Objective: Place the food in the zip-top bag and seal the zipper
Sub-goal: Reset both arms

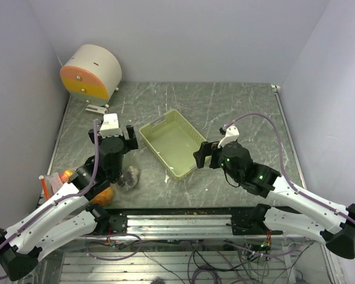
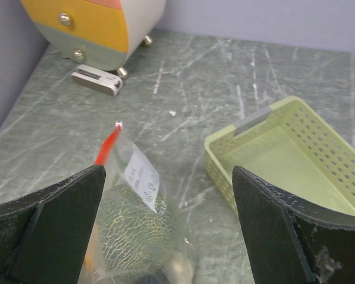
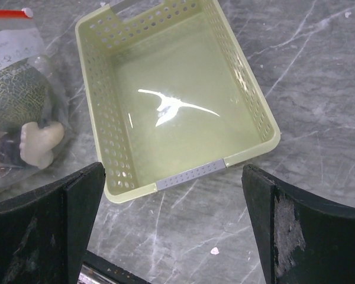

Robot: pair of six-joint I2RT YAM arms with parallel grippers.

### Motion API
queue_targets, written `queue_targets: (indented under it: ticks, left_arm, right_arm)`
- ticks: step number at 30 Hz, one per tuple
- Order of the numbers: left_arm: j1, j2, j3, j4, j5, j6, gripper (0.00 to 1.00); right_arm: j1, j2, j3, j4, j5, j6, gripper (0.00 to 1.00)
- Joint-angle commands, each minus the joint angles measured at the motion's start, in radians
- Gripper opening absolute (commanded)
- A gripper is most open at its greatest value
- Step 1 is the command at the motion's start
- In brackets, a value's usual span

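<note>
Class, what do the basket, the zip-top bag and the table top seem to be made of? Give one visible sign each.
Basket: pale green moulded plastic, glossy; rows of holes, glare on its floor.
Zip-top bag: thin clear plastic film; the melon shows through.
Table top: grey-green, white-veined, like marble, possibly printed laminate.

My two arms match: white moulded link shells dotted with small dark screws, black motor housings at the joints, and black caps at the base ends. The left arm (image 1: 53, 211), left of the basket (image 1: 189, 125), carries a lilac cable looping up to a white wrist block. The right arm (image 1: 302, 201), right of the basket, has the same lilac loop, plus green lights glowing on two black joints. The left gripper (image 2: 167, 177) and right gripper (image 3: 171, 171) have broad matte-black fingers (image 3: 296, 236) with edges scuffed pale.
</note>
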Motion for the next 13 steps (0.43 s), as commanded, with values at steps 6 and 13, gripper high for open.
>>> queue_targets:
  ticks: [6,13]
  left_arm:
    - [0.006,-0.066,0.072,-0.138,0.218,-0.056,1.00]
    - [0.006,-0.093,0.053,-0.158,0.325,-0.002,0.99]
  right_arm:
    - [-0.003,-0.021,-0.040,-0.003,0.026,0.019,1.00]
    - [-0.003,0.008,-0.035,-0.033,0.058,0.018,1.00]
